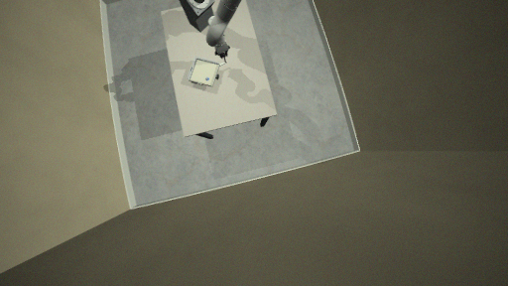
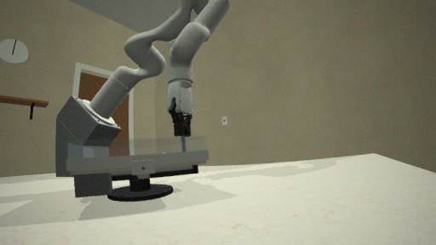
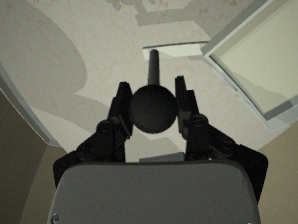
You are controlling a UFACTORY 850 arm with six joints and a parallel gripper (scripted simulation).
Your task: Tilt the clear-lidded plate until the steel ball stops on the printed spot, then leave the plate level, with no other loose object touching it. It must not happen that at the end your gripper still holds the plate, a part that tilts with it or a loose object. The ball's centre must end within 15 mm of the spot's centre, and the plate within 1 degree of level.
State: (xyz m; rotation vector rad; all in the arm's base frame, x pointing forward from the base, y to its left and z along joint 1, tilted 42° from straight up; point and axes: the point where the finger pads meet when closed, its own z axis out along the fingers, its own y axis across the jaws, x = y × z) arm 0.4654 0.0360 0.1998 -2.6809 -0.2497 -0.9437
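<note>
Wrist view, pincer [image 3: 153,106] clamped on dark knobbed handle [image 3: 153,108], plate [image 3: 256,63] just right.

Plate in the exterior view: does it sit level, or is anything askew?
The plate is tilted, its right edge riser higher than its left, on its black pedestal base. The gripper is shut on the round knob of a thin handle at the plate's corner. Nothing looks spilled or damaged.

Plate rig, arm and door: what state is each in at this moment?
Gripper: shut on the handle knob, fingers either side.
Plate: tilted, handle side higher.
Lid: on the plate.
Ball: inside the plate; spot too small to see.
Door: closed.
</note>
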